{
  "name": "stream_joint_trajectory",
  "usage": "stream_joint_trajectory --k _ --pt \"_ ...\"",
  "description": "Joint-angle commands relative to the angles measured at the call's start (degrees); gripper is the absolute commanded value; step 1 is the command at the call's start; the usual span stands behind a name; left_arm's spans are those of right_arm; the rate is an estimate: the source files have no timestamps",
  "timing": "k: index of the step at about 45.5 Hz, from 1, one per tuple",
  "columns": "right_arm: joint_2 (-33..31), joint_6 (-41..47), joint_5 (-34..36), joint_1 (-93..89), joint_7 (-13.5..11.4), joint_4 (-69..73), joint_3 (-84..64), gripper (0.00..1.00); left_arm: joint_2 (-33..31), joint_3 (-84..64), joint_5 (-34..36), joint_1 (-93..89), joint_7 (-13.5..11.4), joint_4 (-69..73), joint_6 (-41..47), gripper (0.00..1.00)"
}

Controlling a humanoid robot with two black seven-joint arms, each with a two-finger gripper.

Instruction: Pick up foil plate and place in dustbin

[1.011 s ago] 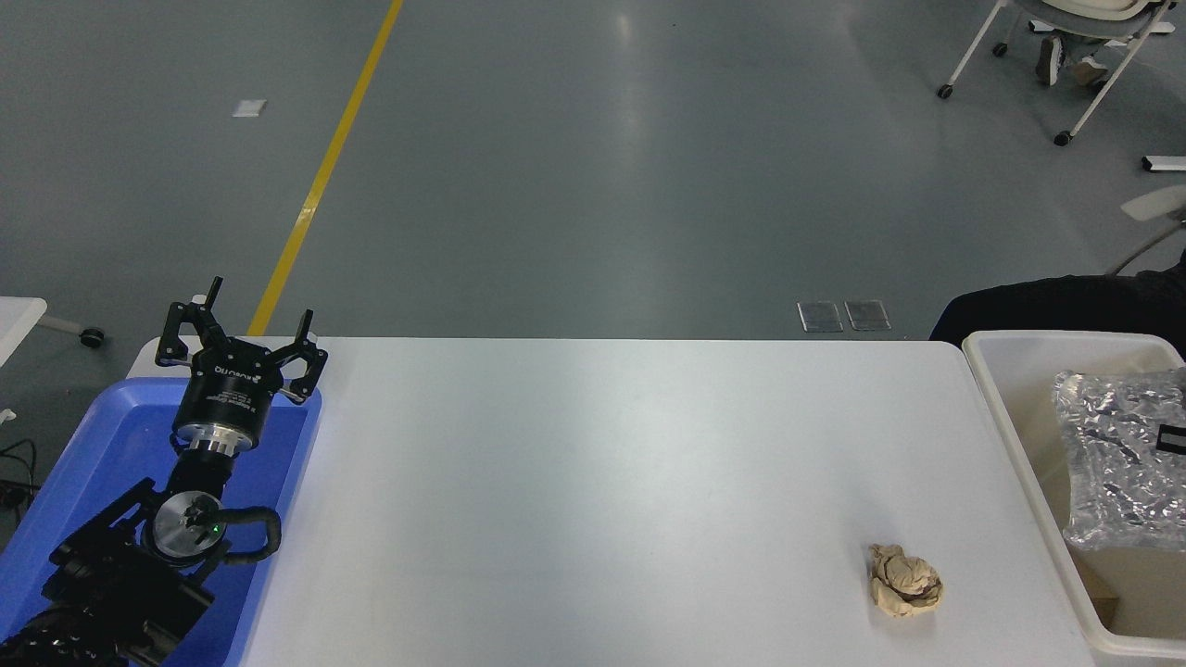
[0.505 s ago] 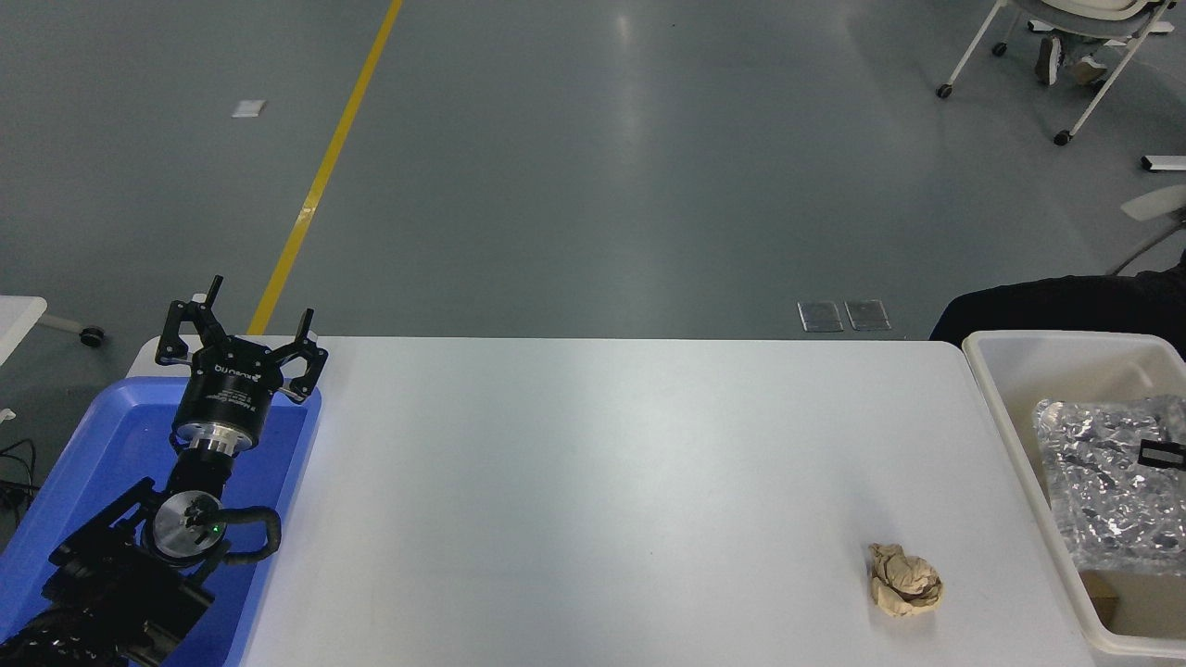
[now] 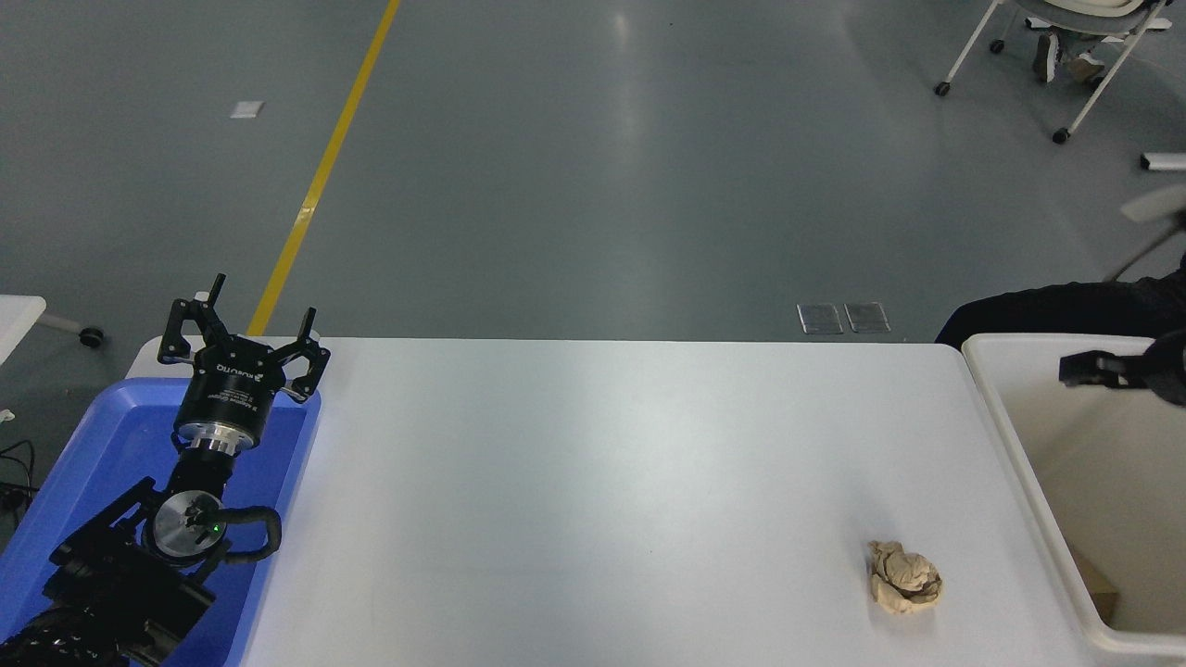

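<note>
dustbin (image 3: 1019,445): 1 | paper ball (image 3: 904,579): 1 | left claw (image 3: 243,326) spread (parked) | right claw (image 3: 1093,369) state unclear

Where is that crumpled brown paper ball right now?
The paper ball lies on the white table, near its front right corner, just left of the cream dustbin.

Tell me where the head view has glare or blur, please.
Head view: a pale ceiling-light streak glares on the grey floor; a softer sheen lies across the white table; the right gripper at the picture's right edge looks motion-blurred; the paper ball is sharp.
</note>
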Motion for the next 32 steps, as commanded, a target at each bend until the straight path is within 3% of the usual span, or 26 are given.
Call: stream_joint_trajectory --k 1,12,18,32 --pt "7.9 10.4 17.7 25.8 0.0 20.5 -14.6 1.00 0.0 0.1 0.0 0.1 0.0 0.1 0.0 1.00" --pt "18.9 10.4 27.7 31.7 -0.2 26.8 -12.5 1.00 0.0 0.0 0.0 0.1 -0.2 0.1 0.2 1.00" --pt "22.6 10.4 28.5 31.9 -0.2 26.8 -10.5 1.00 0.0 -0.1 0.0 0.2 -0.2 0.1 0.3 1.00" --pt "23.6 10.4 29.4 34.4 -0.2 26.7 -10.1 1.00 0.0 -0.1 0.0 0.2 -0.2 0.1 0.3 1.00"
